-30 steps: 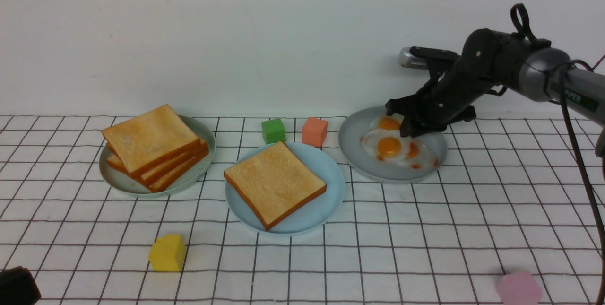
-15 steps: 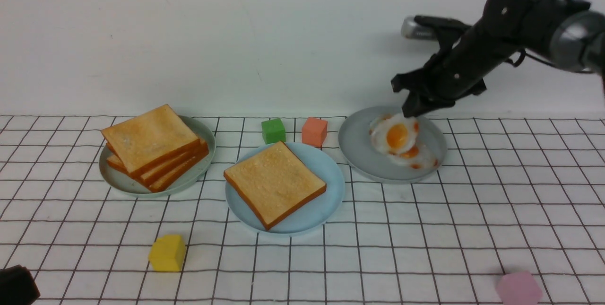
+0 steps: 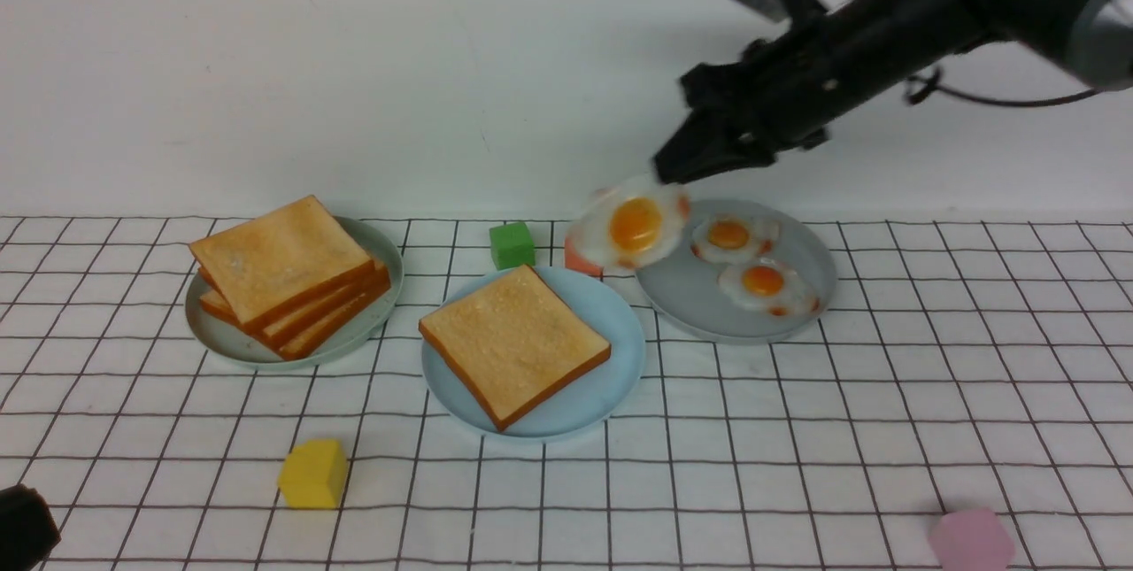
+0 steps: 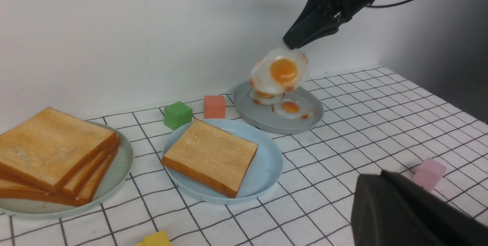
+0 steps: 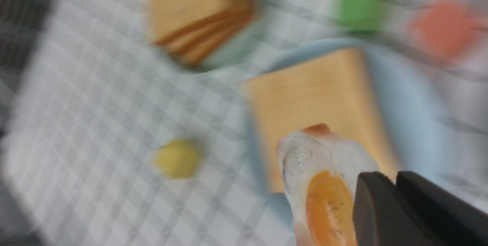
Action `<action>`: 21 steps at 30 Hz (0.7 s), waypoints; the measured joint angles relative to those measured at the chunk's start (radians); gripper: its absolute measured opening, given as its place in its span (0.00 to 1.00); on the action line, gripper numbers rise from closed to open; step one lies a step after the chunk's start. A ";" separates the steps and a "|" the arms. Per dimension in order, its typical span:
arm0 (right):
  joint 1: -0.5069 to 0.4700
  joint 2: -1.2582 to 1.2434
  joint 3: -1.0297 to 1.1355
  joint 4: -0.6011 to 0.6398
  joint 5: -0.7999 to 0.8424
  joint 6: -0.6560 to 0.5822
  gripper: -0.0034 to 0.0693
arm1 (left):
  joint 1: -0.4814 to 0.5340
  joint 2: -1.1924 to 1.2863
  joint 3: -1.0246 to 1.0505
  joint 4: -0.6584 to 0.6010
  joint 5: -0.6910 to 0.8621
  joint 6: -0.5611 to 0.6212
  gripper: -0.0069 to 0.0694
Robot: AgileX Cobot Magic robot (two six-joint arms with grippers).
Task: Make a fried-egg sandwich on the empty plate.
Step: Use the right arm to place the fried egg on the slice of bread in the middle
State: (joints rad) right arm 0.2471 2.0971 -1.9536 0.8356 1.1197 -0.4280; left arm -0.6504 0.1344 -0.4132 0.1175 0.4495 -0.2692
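Observation:
One toast slice [image 3: 515, 343] lies on the light blue plate [image 3: 612, 389] at the table's centre. A fried egg [image 3: 633, 226] hangs in the air over the gap between that plate and the grey plate, pinched at its white edge by my right gripper [image 3: 677, 168], which is shut on it. The blurred right wrist view shows the egg [image 5: 324, 188] dangling by the closed gripper [image 5: 394, 179], above the toast [image 5: 312, 97]. My left gripper [image 4: 371, 177] is shut and empty, raised well above the table at the near left corner [image 3: 22, 527].
The grey plate [image 3: 682, 292] at the back right holds two more eggs [image 3: 728, 235] [image 3: 763, 281]. A toast pile [image 3: 283, 266] fills the grey-green plate [image 3: 221, 341] on the left. Green [image 3: 512, 243], salmon [image 3: 577, 263], yellow [image 3: 312, 474] and pink [image 3: 971, 540] cubes lie about.
My right gripper closed on an egg on the grey plate, then lifted it and carried it up and left, past that plate's left rim. The left arm stayed put.

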 joint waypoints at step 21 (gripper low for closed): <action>0.132 0.230 0.073 0.188 -0.299 -0.039 0.13 | 0.000 0.000 0.000 0.000 0.028 -0.001 0.10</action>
State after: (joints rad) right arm 0.3790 2.3273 -1.8803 1.0233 0.8209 -0.4666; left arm -0.6504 0.1344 -0.4132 0.1178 0.4776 -0.2700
